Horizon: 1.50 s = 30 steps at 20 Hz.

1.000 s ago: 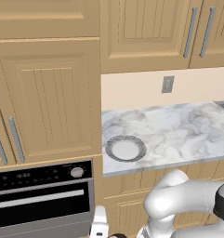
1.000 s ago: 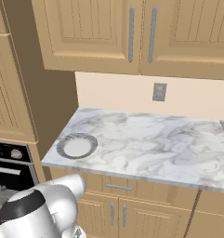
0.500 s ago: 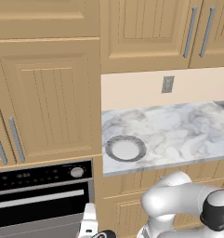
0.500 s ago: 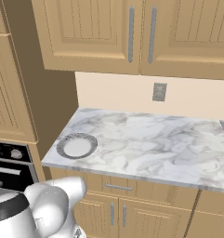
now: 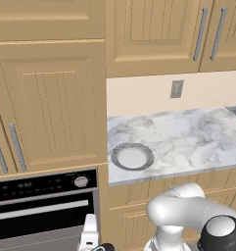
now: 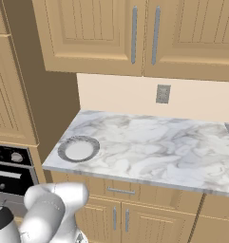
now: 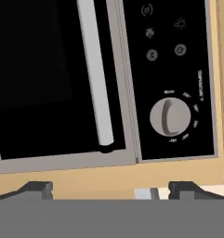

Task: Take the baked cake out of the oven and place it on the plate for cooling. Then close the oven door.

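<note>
The oven point(image 5: 43, 208) sits at the left, below the tall cabinet, its door point(image 7: 48, 83) shut, so the baked cake is presumably inside, unseen. The gripper point(image 7: 111, 188) hangs close before the door's bar handle point(image 7: 97, 79), fingers spread wide and holding nothing. To open cleanly, straddle the bar near its end and pull steadily outward. The plate point(image 5: 132, 156) waits at the marble counter's point(image 5: 188, 137) front left corner.

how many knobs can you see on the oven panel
1: a silver knob at the right end of the oven's black control panel, above the door handle. Another may sit beyond the picture's left edge.
</note>
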Motion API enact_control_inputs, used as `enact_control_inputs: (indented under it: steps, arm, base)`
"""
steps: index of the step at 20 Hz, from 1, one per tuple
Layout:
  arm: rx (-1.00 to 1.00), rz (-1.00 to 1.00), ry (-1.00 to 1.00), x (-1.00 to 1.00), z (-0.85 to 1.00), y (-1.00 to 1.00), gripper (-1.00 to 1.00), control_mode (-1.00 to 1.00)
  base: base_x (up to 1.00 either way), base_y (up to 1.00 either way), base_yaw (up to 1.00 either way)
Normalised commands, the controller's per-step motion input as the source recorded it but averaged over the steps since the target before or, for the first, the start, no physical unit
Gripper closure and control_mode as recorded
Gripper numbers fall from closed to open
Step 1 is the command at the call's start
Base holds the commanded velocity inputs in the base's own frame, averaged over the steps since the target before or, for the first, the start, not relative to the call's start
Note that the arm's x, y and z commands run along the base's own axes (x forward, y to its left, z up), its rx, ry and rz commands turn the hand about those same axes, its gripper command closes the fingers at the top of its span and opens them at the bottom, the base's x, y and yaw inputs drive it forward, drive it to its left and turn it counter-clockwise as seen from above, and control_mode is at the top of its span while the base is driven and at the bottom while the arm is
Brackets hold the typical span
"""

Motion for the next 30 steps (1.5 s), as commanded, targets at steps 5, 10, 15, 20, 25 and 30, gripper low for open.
enact_control_inputs:
  steps: [5,10,15,20,25,30]
  arm:
    - [0.0,0.0,-0.03,0.36,-0.04,0.0,-1.0,-1.0]
    - [0.0,0.0,0.0,0.33,0.0,0.02,-1.0,-1.0]
    - [0.0,0.0,0.0,0.3,0.0,0.09,-1.0,-1.0]
    - [0.0,0.0,0.0,0.29,-0.03,0.15,-1.0,-1.0]
    - [0.0,0.0,0.0,0.23,-0.16,0.3,-1.0,-1.0]
    - [0.0,0.0,0.0,0.15,-0.16,0.39,-1.0,-1.0]
  base:
    - [0.0,0.0,0.0]
    - [0.0,0.0,0.0]
    - [0.0,0.0,0.0]
    - [0.0,0.0,0.0]
    - [0.0,0.0,0.0]
    - [0.0,0.0,0.0]
